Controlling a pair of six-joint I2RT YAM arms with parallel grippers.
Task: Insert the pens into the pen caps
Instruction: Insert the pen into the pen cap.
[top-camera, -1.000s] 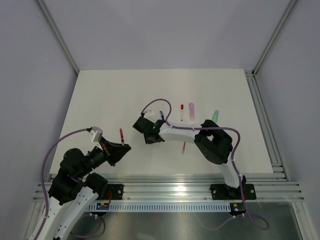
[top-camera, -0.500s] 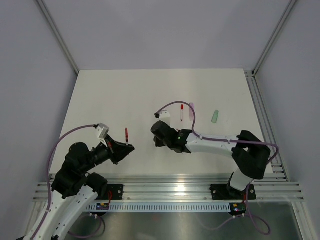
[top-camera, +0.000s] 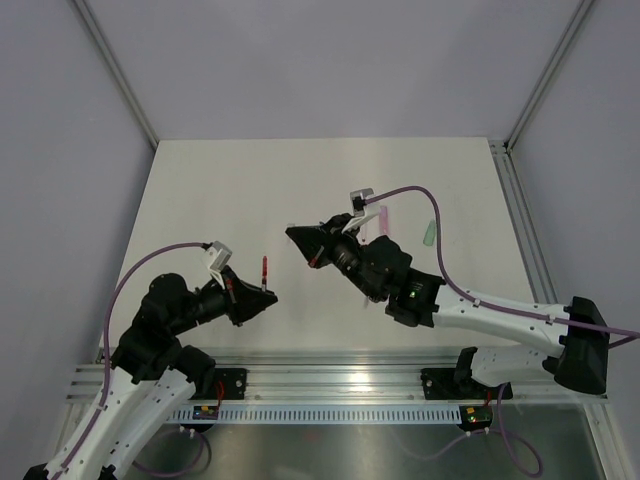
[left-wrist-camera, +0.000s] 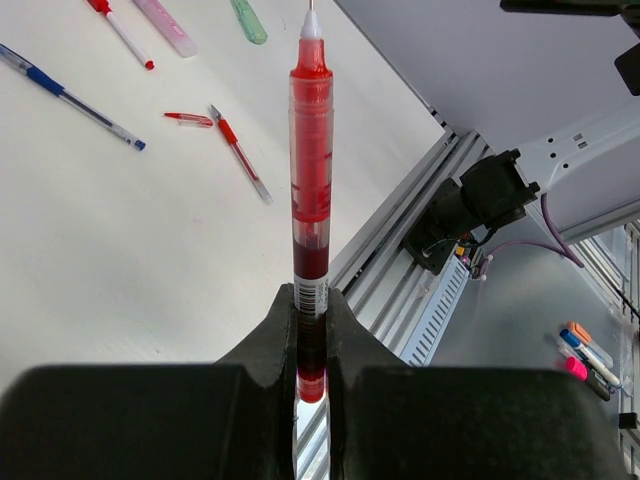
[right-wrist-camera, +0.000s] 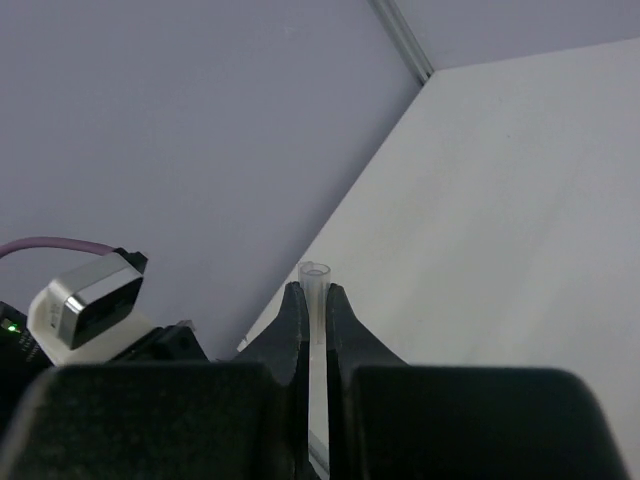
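Pinching noted: red pen (left-wrist-camera: 311, 150) is clamped by left gripper (left-wrist-camera: 310, 300), clear-ended pen cap (right-wrist-camera: 314, 275) by right gripper (right-wrist-camera: 312, 295), both above table (top-camera: 200, 200).

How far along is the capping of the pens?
Done: the blue pen on the table is capped. In hand: the left gripper grips a red pen, tip bare; the right gripper grips a cap, apart from that pen. Left: join these two, then cap the red pen lying on the table.
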